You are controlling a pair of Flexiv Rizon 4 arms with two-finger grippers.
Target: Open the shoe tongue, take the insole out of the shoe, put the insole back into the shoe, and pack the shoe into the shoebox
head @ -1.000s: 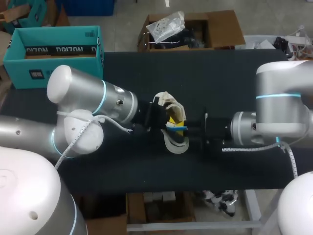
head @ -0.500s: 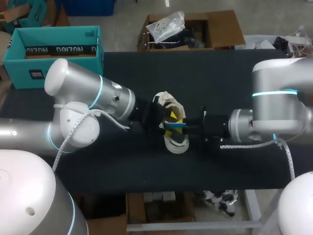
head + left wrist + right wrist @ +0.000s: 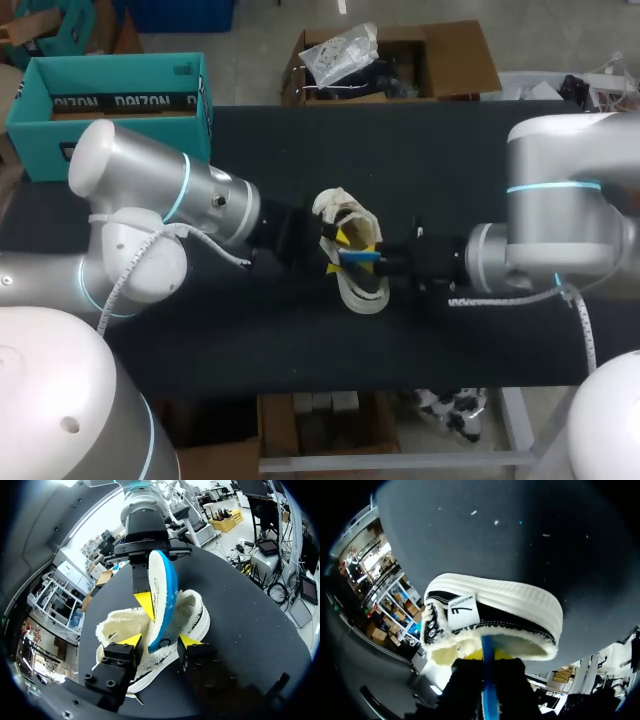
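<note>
My right end effector pinches the blue-and-white foam insole, left end effector half open; I'd keep it aligned with the cream fleecy shoe opening.

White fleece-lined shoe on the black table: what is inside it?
A blue-and-white insole stands partly inside the white fleece-lined shoe, its upper part held in the jaws of the right gripper. The shoe's floor under it is bare.

My left arm and right arm reach in level, facing each other. My left claw is half open, my right claw pinched tight.
</note>
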